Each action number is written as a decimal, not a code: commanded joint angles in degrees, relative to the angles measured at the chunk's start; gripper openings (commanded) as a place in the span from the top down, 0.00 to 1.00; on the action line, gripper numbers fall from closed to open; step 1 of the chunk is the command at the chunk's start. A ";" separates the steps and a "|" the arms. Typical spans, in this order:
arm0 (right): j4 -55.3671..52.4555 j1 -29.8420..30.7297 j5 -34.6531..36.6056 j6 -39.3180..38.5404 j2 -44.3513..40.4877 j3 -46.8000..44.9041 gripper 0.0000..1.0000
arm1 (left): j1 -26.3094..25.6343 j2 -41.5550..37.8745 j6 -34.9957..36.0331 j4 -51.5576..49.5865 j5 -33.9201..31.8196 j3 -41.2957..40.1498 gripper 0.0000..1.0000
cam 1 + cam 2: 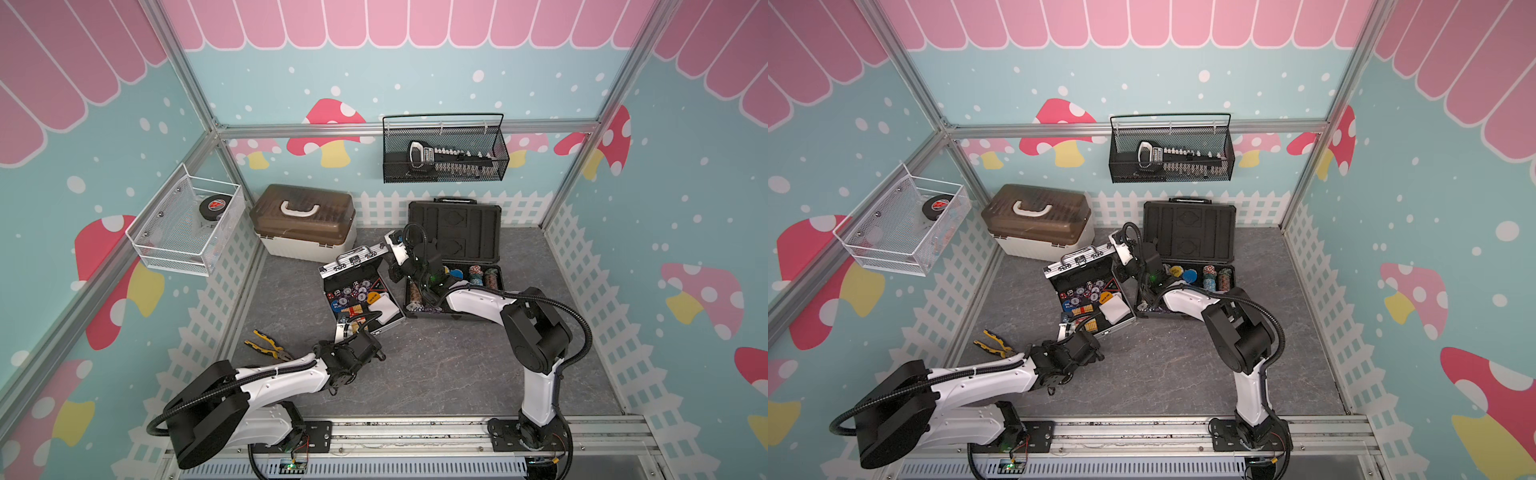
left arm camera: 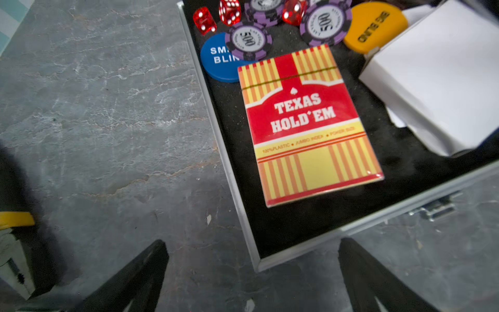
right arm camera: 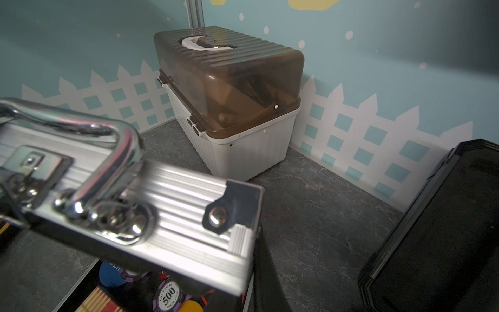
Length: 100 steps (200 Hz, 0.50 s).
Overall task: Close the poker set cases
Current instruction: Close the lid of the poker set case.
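Because neither lid is down yet, the work looks to be at its first closing. On the left, the left gripper (image 2: 252, 243) hovers with jaws spread wide and empty over the near corner of the small silver ribbed aluminium case (image 1: 372, 254), which sits mid-table with its lid half raised. At that lid's far right corner the right gripper (image 1: 390, 243) is closed tight; whether it pinches or only pushes, I cannot tell. Next, the lid wants pressing flat. Just right, the larger dark-grey briefcase (image 1: 455, 232) stands wide open near the far wall.
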 commanded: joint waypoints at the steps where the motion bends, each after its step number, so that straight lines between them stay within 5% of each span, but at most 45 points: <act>1: -9.98 0.30 0.17 1.86 1.47 -3.18 1.00 | 0.34 -3.87 -0.64 -1.50 0.01 0.18 0.01; 100: -9.09 0.27 0.56 1.55 1.72 -7.52 1.00 | 0.33 -18.20 8.36 -8.44 7.43 9.54 0.01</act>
